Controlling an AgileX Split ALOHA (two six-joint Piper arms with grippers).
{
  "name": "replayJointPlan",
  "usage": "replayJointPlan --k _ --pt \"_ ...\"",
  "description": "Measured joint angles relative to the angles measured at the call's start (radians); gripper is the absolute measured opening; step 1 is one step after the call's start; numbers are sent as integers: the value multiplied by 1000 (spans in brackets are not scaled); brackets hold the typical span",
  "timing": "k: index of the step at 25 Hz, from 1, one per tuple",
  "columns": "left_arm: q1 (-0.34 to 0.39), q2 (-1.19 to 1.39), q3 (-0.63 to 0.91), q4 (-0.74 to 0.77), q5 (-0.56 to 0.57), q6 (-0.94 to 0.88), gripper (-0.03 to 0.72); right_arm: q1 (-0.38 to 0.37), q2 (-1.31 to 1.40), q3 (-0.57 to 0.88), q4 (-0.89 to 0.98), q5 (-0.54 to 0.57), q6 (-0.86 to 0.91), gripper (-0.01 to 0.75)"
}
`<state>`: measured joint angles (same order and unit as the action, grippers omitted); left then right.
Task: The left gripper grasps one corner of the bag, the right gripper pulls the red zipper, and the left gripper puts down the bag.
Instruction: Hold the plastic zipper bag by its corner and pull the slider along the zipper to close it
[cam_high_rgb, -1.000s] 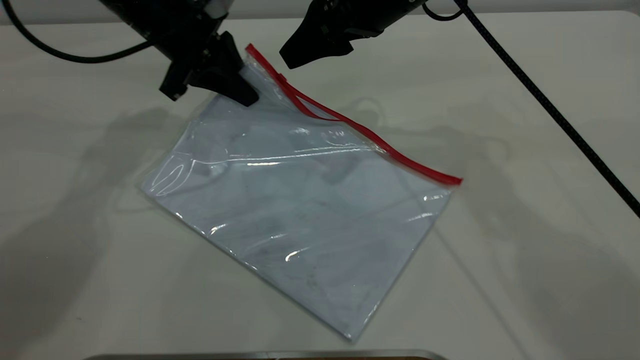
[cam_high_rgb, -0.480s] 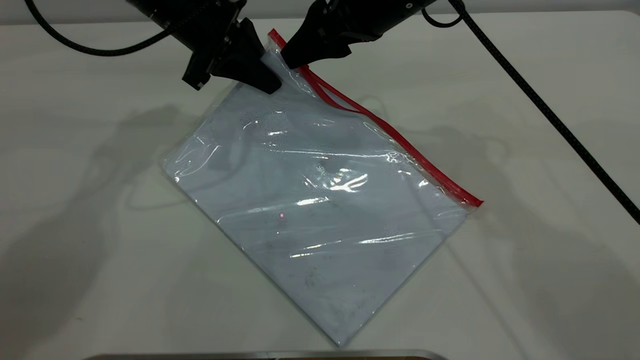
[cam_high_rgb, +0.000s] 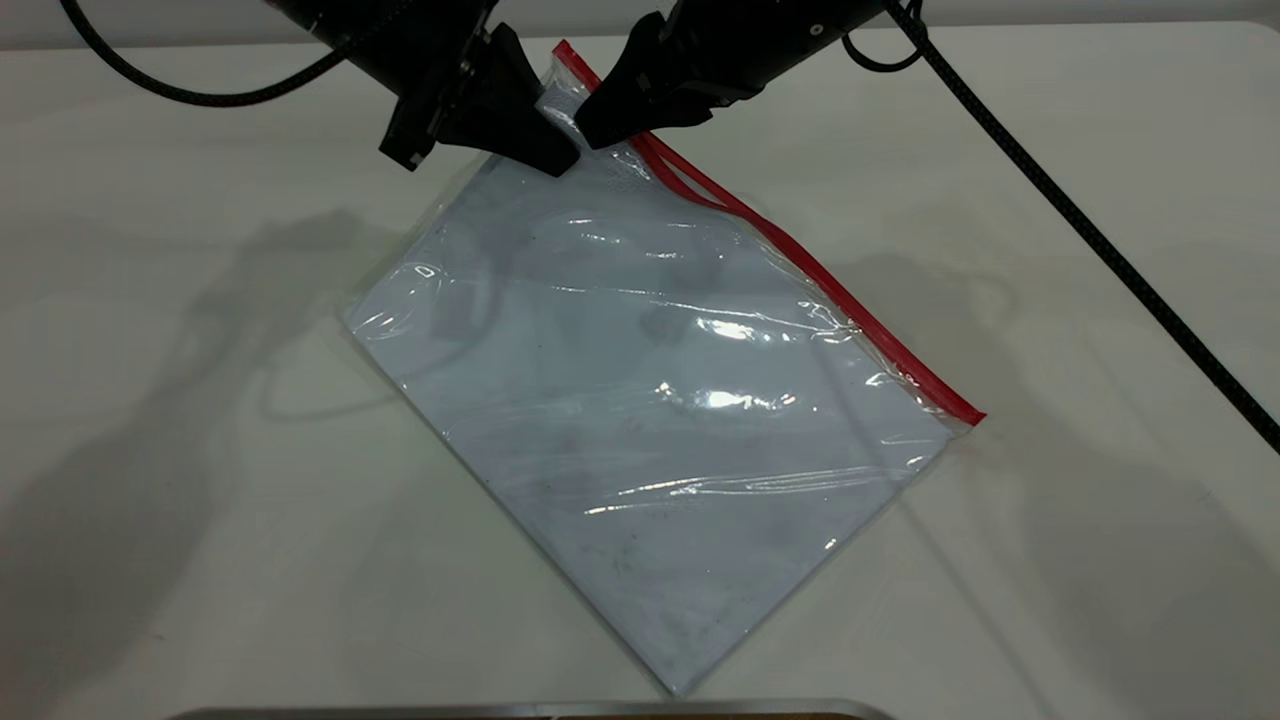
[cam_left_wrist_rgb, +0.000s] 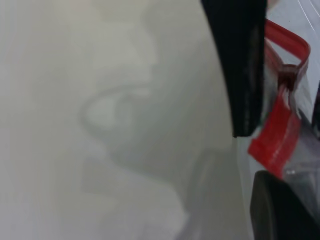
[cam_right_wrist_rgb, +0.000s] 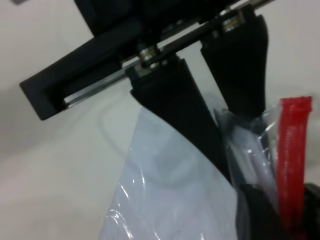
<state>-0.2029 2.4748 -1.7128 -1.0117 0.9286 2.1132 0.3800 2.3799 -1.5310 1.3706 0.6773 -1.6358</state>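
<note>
Pincer work, upper centre of frame: left gripper (cam_high_rgb: 545, 150) pinching the bag (cam_high_rgb: 660, 400) by its raised corner, rest on the table. Right gripper (cam_high_rgb: 598, 128) at the red zipper (cam_high_rgb: 800, 265); closing, not yet clamped. Judged next: secure tab, pull down-right.

The table (cam_high_rgb: 1100, 500) I work at is a plain, matte, off-white surface that fills nearly the whole exterior view. Soft grey shadows (cam_high_rgb: 250, 290) lie across it: a broad one toward the left edge, with a thin looping outline to the right of it, and fainter ones toward the right edge. At the middle of the near edge, a thin grey strip with a darker band below it (cam_high_rgb: 530, 711) just enters the view; what it is cannot be told. Beyond the far edge runs a narrow, grey band of background (cam_high_rgb: 1100, 10).
</note>
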Motion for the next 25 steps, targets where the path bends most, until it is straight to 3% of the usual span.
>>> replayJointPlan --k 6,16,25 --pt "-2 0 0 1 -1 0 52 -5 0 -7 -36 30 0 128" --pt "-9 0 0 -10 -14 1 52 -83 0 -8 -53 173 79 132" --pt "-8 0 0 -7 -18 1 52 -90 0 -8 -55 198 84 174"
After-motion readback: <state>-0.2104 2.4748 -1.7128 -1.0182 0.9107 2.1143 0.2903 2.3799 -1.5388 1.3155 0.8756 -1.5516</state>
